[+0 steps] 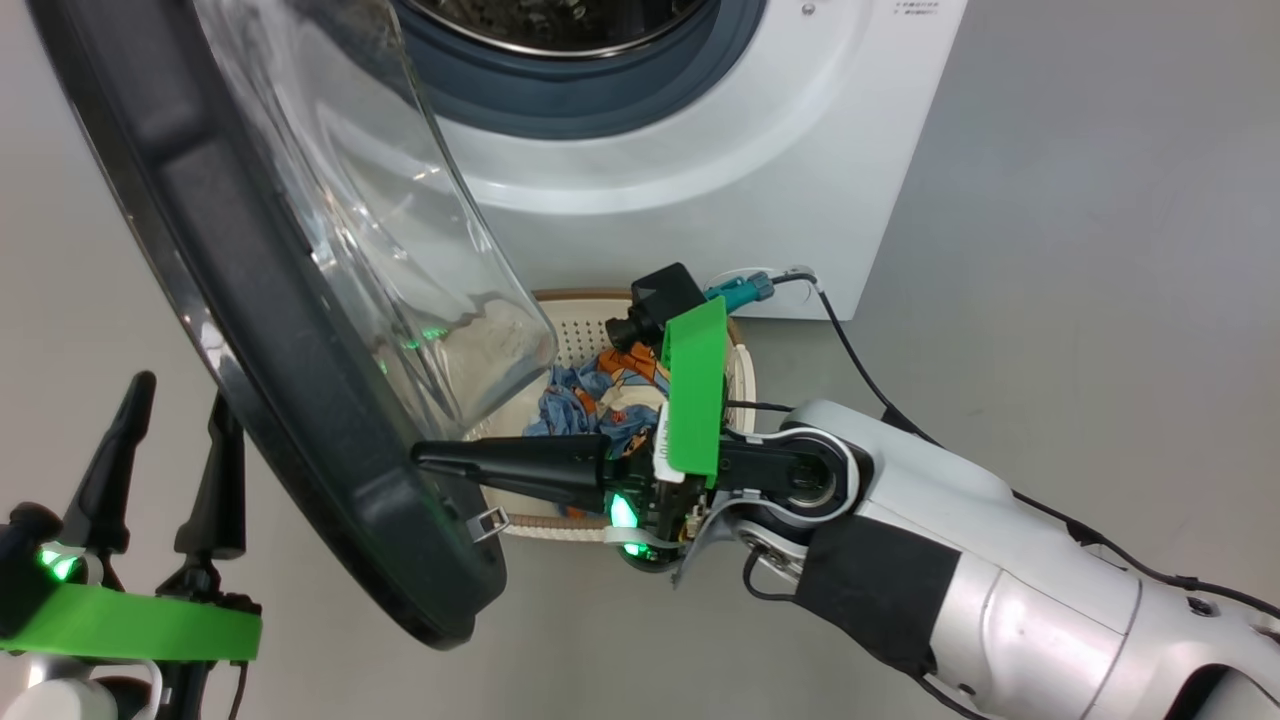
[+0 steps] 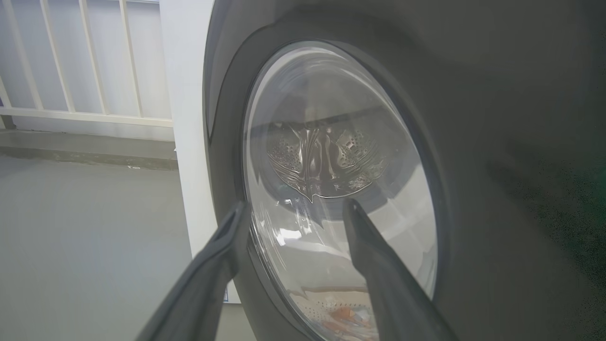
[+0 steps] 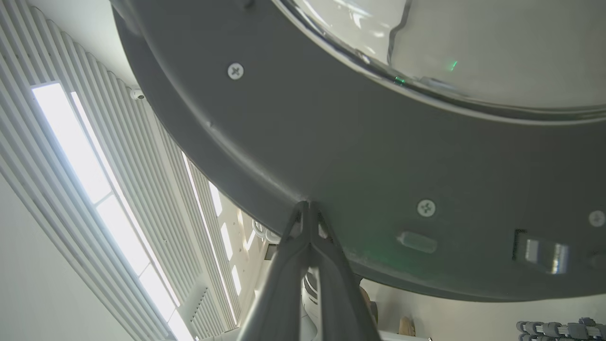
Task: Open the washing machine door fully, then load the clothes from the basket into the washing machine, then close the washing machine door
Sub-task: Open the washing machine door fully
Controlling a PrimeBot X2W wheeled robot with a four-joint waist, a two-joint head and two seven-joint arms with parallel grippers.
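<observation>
The washing machine door [image 1: 270, 330] stands swung out, its dark grey inner face and clear glass bowl turned to the right. My right gripper [image 1: 425, 457] is shut, empty, tips pressed against the door's inner rim [image 3: 307, 204] near its lower edge. Behind it the basket [image 1: 575, 305] sits on the floor before the washing machine [image 1: 700, 190], with the light-blue and orange clothes [image 1: 600, 395] inside. My left gripper [image 1: 185, 395] stands open at the lower left, outside the door; its fingers [image 2: 378, 265] point at the door's glossy outer side and window [image 2: 331, 180].
Grey floor [image 1: 1050, 250] lies open to the right of the machine. A black cable [image 1: 850, 350] runs from the basket area along my right arm. A white railing [image 2: 71, 71] stands at the back left in the left wrist view.
</observation>
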